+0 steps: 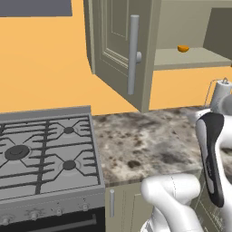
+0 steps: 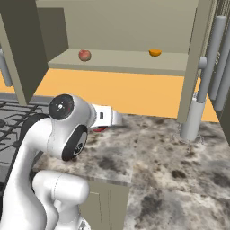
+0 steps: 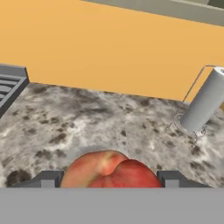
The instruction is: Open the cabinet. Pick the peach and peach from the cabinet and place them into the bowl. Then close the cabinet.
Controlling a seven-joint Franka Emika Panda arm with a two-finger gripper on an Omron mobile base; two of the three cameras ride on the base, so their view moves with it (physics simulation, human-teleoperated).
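Since its fingers stand on either side of a red-and-yellow peach (image 3: 109, 168) with the fruit filling the gap, the gripper (image 3: 111, 178) looks closed on that peach and carrying it above the counter (image 3: 87, 127).

A peach is light, but round and smooth-skinned, so it can roll or squirt out of flat pads. The flesh is soft and bruises under a hard squeeze. The best hold is across its widest middle, as here, with just enough pressure to keep it in.

The cabinet (image 2: 197, 54) stands open. On its shelf in the right base view, a second reddish peach (image 2: 84, 55) lies at 11 o'clock, and a small orange fruit (image 2: 155, 52) lies well apart from it at 1 o'clock. Both rest loose on the flat board, so I would come at them from the front, level with the shelf.

From the hand, a white roll (image 3: 202, 105) on a wire stand is at 2 o'clock and the stove (image 3: 8, 85) at 9.

No brand, label or writing can be read anywhere.
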